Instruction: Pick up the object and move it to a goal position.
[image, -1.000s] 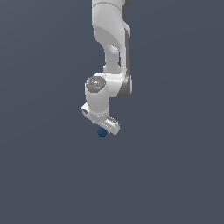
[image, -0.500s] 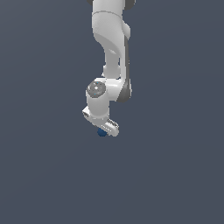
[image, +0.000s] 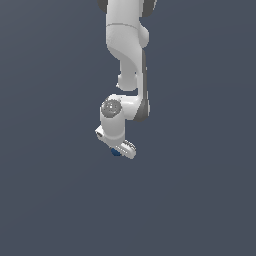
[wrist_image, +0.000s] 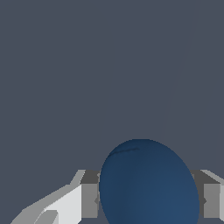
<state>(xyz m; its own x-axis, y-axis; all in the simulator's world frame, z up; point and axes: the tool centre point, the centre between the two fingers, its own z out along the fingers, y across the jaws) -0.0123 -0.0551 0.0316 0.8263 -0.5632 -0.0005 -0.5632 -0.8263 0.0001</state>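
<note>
Blue and smooth, one ball (wrist_image: 148, 183) sits clamped in the one pincer (wrist_image: 146, 200).

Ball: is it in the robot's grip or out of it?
In. The wrist view shows the ball wedged between both fingers of the end effector, touching each; the exterior view shows it tucked under the hand.

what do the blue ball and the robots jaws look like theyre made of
Ball: smooth, matte dark blue, like hard plastic or rubber; even shading, no glare, one faint dark streak near its edge. Being a render, the material stays open.

Gripper: the jaws look like glossy white moulded plastic or painted metal, with flat grey pads at the ball's sides, perhaps rubber.
</note>
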